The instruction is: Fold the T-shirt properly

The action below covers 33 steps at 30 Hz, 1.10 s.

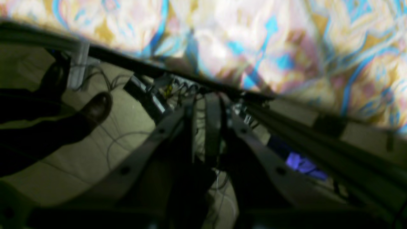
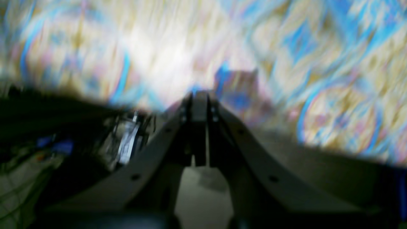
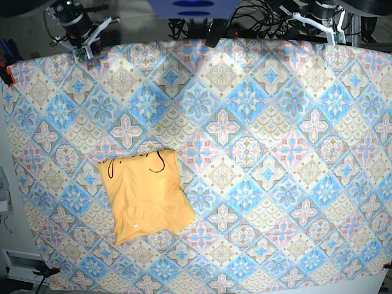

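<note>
The T-shirt (image 3: 146, 197) is pale orange-yellow and lies folded into a rough rectangle on the left half of the tablecloth, a dark loop mark near its far edge. Both arms are drawn back at the table's far edge, well away from it. My left gripper (image 3: 335, 33) is at the far right; in the left wrist view its fingers (image 1: 190, 127) stand together, shut, with nothing between them. At the far left my right gripper (image 3: 82, 50) is also shut and empty, its fingertips (image 2: 199, 95) touching over the cloth's edge. The wrist views are blurred.
The blue-and-pink tile-patterned tablecloth (image 3: 269, 159) covers the whole table. Cables and equipment (image 3: 202, 21) crowd the far edge between the arms. Below the table edge the left wrist view shows the floor and a person's dark shoe (image 1: 95, 108).
</note>
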Tool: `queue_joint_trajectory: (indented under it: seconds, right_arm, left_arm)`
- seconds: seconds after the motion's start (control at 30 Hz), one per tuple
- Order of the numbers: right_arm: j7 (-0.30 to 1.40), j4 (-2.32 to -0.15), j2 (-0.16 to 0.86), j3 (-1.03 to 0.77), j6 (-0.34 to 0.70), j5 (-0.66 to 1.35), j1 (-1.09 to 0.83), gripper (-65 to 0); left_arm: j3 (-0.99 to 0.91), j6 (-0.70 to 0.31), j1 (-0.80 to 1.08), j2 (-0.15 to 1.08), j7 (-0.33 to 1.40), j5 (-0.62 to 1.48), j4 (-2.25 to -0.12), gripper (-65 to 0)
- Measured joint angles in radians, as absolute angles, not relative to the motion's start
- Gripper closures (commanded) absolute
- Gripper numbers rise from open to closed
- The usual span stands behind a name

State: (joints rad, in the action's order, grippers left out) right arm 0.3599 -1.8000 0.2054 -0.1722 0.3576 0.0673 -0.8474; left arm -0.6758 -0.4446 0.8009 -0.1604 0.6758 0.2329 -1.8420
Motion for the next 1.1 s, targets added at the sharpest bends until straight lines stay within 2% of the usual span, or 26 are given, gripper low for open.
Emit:
queue_joint_trajectory:
  seconds: [0.07, 0.37, 0.7, 0.93, 1.1]
  right_arm:
    - [0.351, -1.797, 0.206, -0.172, 0.357, 0.067, -0.879, -0.6]
    - [0.34, -1.612, 0.205, -0.17, 0.354, 0.071, -0.942, 0.0]
    - [0.33, -1.332, 0.201, -0.163, 0.355, 0.076, -0.841, 0.0]
    - [0.332, -1.104, 0.199, -0.053, 0.357, 0.076, -0.695, 0.0]
    - [0.181, -0.901, 0.205, -0.009, 0.348, 0.077, -0.593, 0.0]
  left_arm:
    - [-0.676, -0.442, 0.82, -0.16, 0.677, 0.231, -1.842, 0.0]
    - [-0.589, -0.441, 0.889, -0.153, 0.67, 0.224, -1.823, 0.0]
    - [-0.49, -0.437, 0.799, -0.043, 0.657, 0.221, -1.472, 0.0]
    - [-0.44, -0.437, 0.657, -0.002, 0.654, 0.204, -1.258, 0.0]
    - [-0.438, -0.437, 0.543, -0.003, 0.636, 0.081, -1.1, 0.0]
